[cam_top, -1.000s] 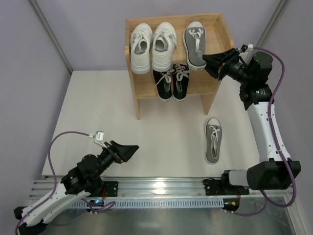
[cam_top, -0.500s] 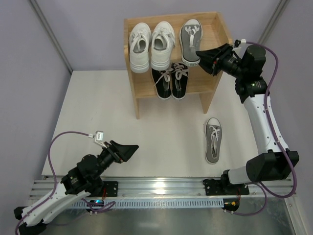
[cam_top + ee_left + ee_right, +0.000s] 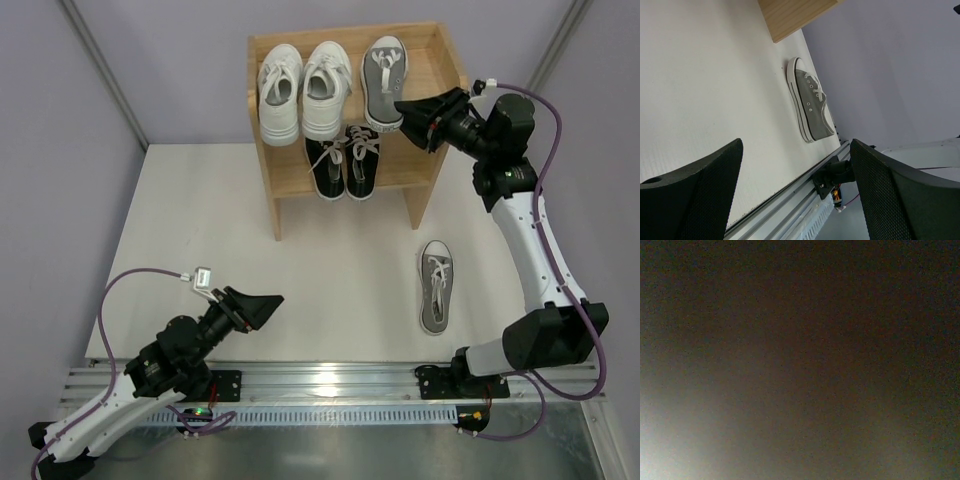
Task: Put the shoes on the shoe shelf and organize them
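The wooden shoe shelf (image 3: 432, 72) stands at the back of the table. Its top tier holds the white pair (image 3: 280, 85) and one grey shoe (image 3: 384, 68). The black pair (image 3: 345, 162) sits on the lower tier. The second grey shoe (image 3: 436, 285) lies on the table to the right, and also shows in the left wrist view (image 3: 812, 107). My right gripper (image 3: 408, 110) is at the top tier beside the grey shoe's heel. Its wrist view is all dark. My left gripper (image 3: 262, 308) is open and empty, low near the front left (image 3: 796, 145).
A metal rail (image 3: 330, 378) runs along the table's near edge. Grey walls close in the left, back and right. The shelf's corner (image 3: 790, 17) shows at the top of the left wrist view.
My right gripper has moved left along the top tier. The grey shoe there and the whole shelf have shifted a little left. The left arm has not moved.
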You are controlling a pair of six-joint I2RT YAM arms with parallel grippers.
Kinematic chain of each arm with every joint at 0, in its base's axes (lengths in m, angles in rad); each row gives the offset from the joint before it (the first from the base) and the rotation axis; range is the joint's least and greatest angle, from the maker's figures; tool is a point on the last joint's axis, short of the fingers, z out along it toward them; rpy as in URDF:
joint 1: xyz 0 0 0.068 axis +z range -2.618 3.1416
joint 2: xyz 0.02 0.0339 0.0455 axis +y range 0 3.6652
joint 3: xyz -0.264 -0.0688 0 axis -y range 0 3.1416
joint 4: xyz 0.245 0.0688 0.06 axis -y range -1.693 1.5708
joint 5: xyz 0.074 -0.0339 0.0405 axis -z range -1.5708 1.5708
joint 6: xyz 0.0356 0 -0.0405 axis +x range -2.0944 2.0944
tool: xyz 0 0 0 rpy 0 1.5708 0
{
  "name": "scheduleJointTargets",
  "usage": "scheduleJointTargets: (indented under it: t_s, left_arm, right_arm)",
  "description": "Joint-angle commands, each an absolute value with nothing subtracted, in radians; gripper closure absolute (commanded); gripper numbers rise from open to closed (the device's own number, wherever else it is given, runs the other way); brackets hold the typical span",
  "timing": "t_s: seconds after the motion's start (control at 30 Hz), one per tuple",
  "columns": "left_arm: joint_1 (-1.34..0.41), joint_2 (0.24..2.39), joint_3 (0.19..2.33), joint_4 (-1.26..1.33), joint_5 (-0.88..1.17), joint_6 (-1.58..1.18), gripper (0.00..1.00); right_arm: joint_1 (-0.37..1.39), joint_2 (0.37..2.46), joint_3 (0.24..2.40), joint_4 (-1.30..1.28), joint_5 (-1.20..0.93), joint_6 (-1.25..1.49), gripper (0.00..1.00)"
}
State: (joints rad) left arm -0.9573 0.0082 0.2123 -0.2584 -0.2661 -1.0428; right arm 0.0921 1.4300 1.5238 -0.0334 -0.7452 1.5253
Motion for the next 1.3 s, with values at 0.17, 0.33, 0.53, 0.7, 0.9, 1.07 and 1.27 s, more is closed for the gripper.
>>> scheduleJointTargets:
  t_s: [0.17,0.33,0.53,0.7,0.9,1.07,1.27]
  left_arm:
    - [-0.956,-0.044,0.209,-0.213,-0.268,-1.035,0.15]
    - [-0.954,-0.043,0.203,-0.203,-0.267,-1.035,0.15]
    - [-0.954,-0.044,0.196,-0.195,-0.262,-1.037,0.15]
    - [-0.954,-0.044,0.198,-0.198,-0.261,-1.037,0.16]
    - [-0.956,-0.044,0.202,-0.206,-0.261,-1.032,0.16]
    - [-0.954,-0.044,0.201,-0.207,-0.262,-1.031,0.16]
    - [-0.954,-0.043,0.192,-0.192,-0.261,-1.032,0.16]
  right_arm:
    - [0.121,1.276,1.503,0.155,-0.687,1.479,0.96]
    - [0.123,1.281,1.52,0.14,-0.693,1.462,0.96]
    - [0.147,1.337,1.558,0.103,-0.675,1.428,0.96]
    - [0.17,1.376,1.594,0.057,-0.629,1.404,0.96]
    - [0.17,1.362,1.603,-0.012,-0.548,1.335,0.96]
    - [0.169,1.341,1.618,-0.098,-0.519,1.29,0.96]
    - [0.176,1.322,1.565,-0.127,-0.509,1.281,0.96]
